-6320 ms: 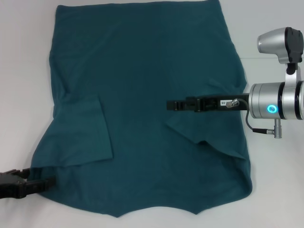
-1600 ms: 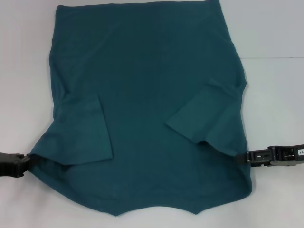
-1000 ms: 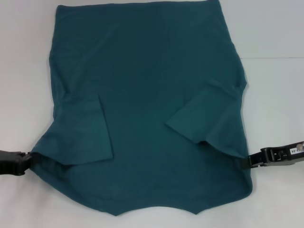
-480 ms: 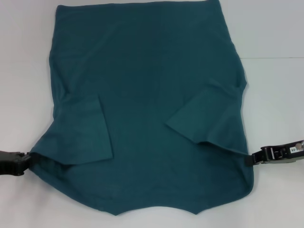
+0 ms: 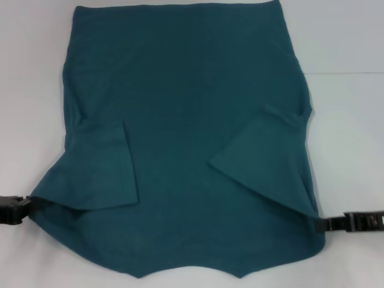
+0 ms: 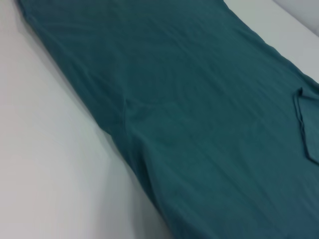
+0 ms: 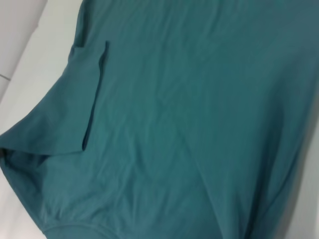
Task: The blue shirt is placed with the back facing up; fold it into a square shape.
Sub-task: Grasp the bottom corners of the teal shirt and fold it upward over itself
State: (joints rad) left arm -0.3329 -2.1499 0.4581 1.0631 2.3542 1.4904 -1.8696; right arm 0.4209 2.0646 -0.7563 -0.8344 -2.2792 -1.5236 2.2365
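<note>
From my head camera, the blue shirt (image 5: 186,138) lies spread flat on the white table (image 5: 348,120), plain back up, filling most of the scene from 12 o'clock down to 6. Both sleeves are folded inward onto the body: one flap sits at about 8 o'clock, the other at about 4 o'clock. The scooped edge of the cloth runs along the 6 o'clock side. I can read no lettering, brand or label on any fabric that shows. My left gripper (image 5: 24,205) sits low at the 8 o'clock edge, its black tip touching the shirt's corner there; my right gripper (image 5: 322,224) sits at the 4 o'clock edge, its tip against the opposite corner. Each seems pinched on the cloth edge, with the fingers closed

From my left wrist camera, only the blue shirt (image 6: 199,119) on the white table (image 6: 45,164) shows, with one folded sleeve edge (image 6: 300,119) far off

From my right wrist camera, the blue shirt (image 7: 199,119) again fills the picture, a folded sleeve flap (image 7: 65,114) lying on it, white table (image 7: 30,59) beside
</note>
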